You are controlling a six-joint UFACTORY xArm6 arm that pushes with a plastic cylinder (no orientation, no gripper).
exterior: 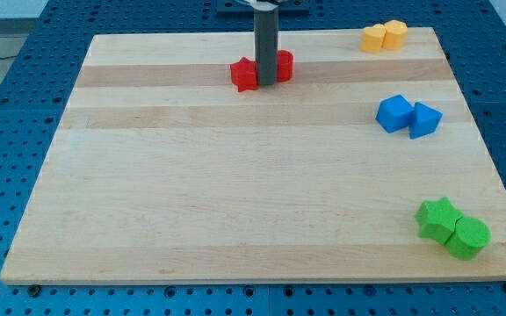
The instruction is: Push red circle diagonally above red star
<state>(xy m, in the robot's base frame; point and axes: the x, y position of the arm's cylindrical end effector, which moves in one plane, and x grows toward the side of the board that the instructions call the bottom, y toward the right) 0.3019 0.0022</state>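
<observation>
Desk: pale wooden board lying on a blue perforated surface.
Rod: straight dark rod coming down from the view's top, standing upright near the top edge of the desk.
My tip: its very end sits between the two red blocks, touching or nearly touching both.
End effector: the arm carries no jaws, only the rod; it has hold of nothing.
Red star: red star-shaped block, just left of my tip in the view.
Red circle: red round block, just right of my tip and slightly nearer the view's top than the star; partly hidden by the rod.
Yellow blocks: two, touching, at the view's top right; shapes unclear.
Blue blocks: two, touching, at the view's right.
Green blocks: a star and a circle, touching, bottom right.
</observation>
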